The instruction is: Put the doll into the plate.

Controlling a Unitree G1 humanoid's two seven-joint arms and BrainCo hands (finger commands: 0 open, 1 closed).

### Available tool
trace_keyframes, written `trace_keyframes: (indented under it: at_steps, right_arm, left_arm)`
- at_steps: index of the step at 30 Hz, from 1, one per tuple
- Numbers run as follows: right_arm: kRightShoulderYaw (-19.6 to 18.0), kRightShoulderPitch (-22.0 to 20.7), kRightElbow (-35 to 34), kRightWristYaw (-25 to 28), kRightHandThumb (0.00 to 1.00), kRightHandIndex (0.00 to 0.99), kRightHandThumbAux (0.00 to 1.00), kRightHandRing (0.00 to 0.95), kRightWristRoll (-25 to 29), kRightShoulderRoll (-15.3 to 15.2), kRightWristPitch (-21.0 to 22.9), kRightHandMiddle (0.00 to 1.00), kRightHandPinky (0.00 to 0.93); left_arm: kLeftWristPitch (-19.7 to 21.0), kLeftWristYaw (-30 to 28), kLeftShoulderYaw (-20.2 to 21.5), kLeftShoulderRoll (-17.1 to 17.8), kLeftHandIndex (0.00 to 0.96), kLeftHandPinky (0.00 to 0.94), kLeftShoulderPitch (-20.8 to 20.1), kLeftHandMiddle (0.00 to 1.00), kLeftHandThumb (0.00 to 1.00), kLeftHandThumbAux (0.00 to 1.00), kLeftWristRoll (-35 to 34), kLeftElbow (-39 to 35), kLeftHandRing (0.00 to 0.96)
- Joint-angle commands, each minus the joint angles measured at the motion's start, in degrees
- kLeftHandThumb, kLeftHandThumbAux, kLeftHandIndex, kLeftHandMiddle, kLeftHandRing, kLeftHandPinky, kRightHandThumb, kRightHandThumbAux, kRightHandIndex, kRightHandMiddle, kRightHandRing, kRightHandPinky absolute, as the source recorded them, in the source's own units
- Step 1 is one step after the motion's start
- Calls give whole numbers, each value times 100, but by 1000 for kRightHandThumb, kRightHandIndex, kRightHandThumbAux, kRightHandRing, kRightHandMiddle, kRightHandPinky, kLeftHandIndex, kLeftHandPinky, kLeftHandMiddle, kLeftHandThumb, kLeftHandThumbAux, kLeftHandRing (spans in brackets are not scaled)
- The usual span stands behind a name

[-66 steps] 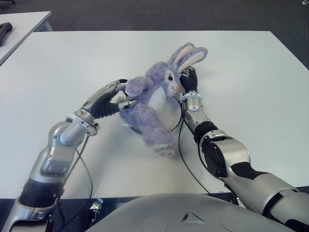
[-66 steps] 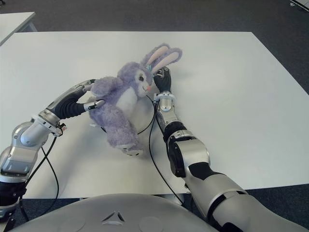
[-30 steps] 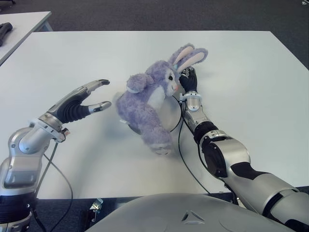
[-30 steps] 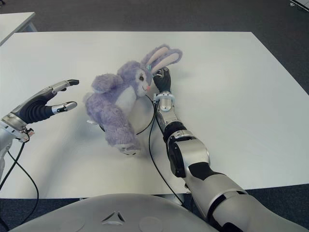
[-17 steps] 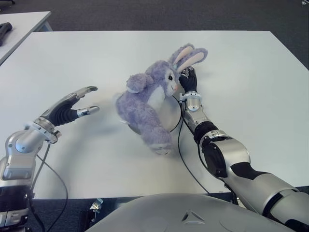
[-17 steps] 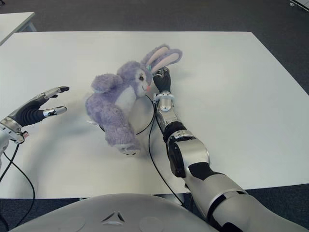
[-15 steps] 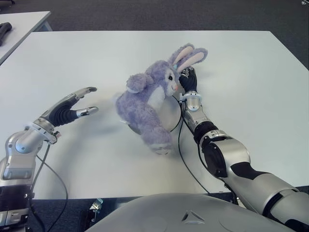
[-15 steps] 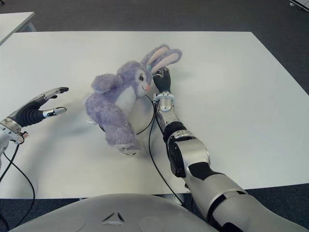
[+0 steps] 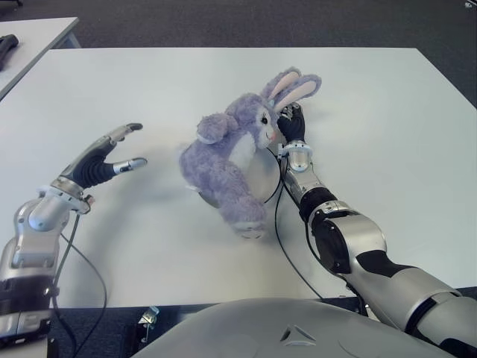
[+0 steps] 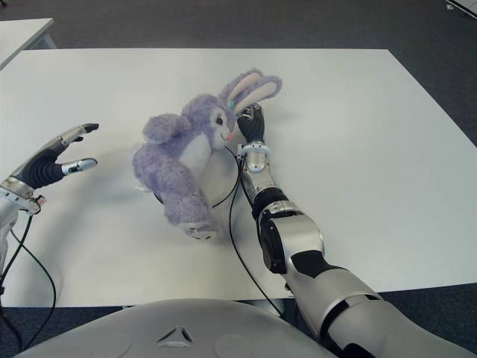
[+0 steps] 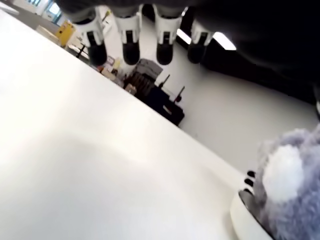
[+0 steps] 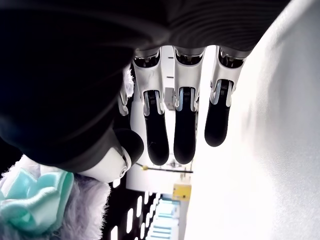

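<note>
The doll (image 9: 232,158) is covered in shaggy lavender plush, with smooth pink cloth lining the ears and a white fluffy chest. The plate (image 9: 258,176) beneath it looks smooth and pale with a dull sheen. The table (image 9: 387,134) is finished in matt white laminate. Both arms are clad in glossy silver plastic, with black rubbery finger joints on the left hand (image 9: 104,158) and right hand (image 9: 292,125).

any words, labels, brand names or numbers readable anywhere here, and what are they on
None can be read.
Doll: no tag or lettering shows.
Plate: plain, no mark visible.
Left hand and right hand: no readable marking.
Table: bare white, no print.
Background room in the left wrist view: a yellow object, too blurred to read any text.
</note>
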Motion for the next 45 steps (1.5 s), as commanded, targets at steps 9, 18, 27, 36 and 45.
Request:
trace_keyframes:
  at_steps: [9,18,27,36,45]
  right_arm:
    - [-43,1155,805,46,692,412,738,337,4,318,855,359,305]
    - [-37,1164,804,40,690,412,738,339,-9,314,851,363,309]
    - [20,1173,806,-21,690,412,738,341,-56,301,857,363,312]
    - [-2,1186,804,-6,692,413,737,342,-49,289,823,364,312]
    - [-13,1188,803,6,691,412,737,336,-41,279,834,360,303]
  left_arm:
    - [1064,354,-279,-1023,0,0,-926,0,0,299,-441,732,0]
    - [1137,894,-358,-1675,0,0,-2277,0,0,359,-455,2709,0]
    - [566,1012,-201,-2060,0,0,-2888,0,0,416,-792,4210,0]
    - [254,1008,-92,-2250,0,0,-3319,9,0,446,-1019,5135,0]
    - [98,918,82,-2401,0,0,-3535,27,0,452,-1268,5658,0]
